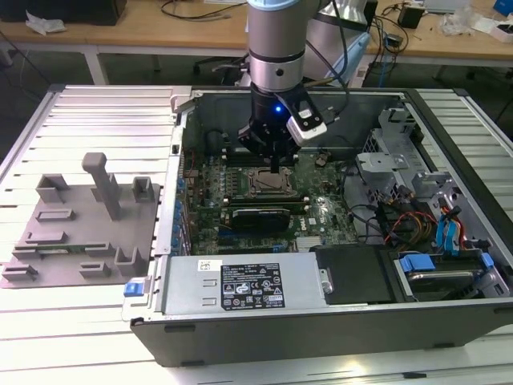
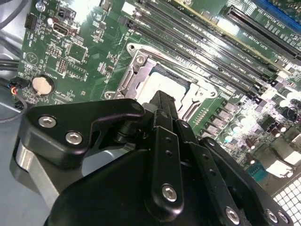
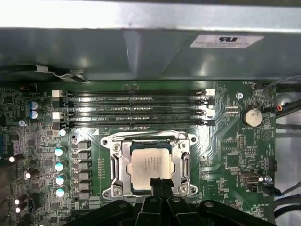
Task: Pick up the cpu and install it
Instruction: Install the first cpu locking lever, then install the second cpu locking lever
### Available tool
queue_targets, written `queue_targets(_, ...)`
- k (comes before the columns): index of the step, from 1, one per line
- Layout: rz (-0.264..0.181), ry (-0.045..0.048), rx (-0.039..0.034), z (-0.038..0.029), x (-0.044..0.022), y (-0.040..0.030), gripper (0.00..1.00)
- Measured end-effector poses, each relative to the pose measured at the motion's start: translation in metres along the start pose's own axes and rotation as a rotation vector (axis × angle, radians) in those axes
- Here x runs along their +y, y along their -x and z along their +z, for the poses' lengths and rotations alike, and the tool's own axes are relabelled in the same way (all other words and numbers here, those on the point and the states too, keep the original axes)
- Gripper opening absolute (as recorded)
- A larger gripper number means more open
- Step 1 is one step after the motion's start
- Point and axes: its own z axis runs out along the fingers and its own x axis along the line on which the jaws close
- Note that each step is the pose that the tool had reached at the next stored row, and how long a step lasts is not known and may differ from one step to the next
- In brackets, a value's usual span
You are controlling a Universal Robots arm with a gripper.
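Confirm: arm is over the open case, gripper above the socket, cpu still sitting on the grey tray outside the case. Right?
Not quite. The cpu is not on the grey tray; the first wrist view shows it lying inside the socket frame on the motherboard. The rest holds: the arm is over the open case, with the gripper just above the socket.

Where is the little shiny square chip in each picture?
Exterior view: the small flat silvery square cpu lies in the dark socket frame mid-motherboard, just below the black gripper.
First wrist view: cpu inside the metal frame, fingertips at its edge.
Second wrist view: cpu partly hidden behind the gripper.
Shared landmark: the long memory slots beside the socket.
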Motion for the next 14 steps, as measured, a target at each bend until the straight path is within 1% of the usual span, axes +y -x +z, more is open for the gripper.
queue_targets(1,0.001,-0.003,0.0081,0.0002,0.0,0.0011,0.11)
queue_targets(3,0.003,-0.0053,0.0183,0.0004,-0.0001,0.0024,0.11)
queue_targets(4,0.004,-0.0057,0.0248,0.0007,-0.0003,0.003,0.11)
queue_targets(7,0.004,-0.0057,0.0296,0.0012,-0.0024,0.0038,0.11)
queue_targets(14,0.004,-0.0058,0.0299,0.0011,-0.0024,0.0038,0.11)
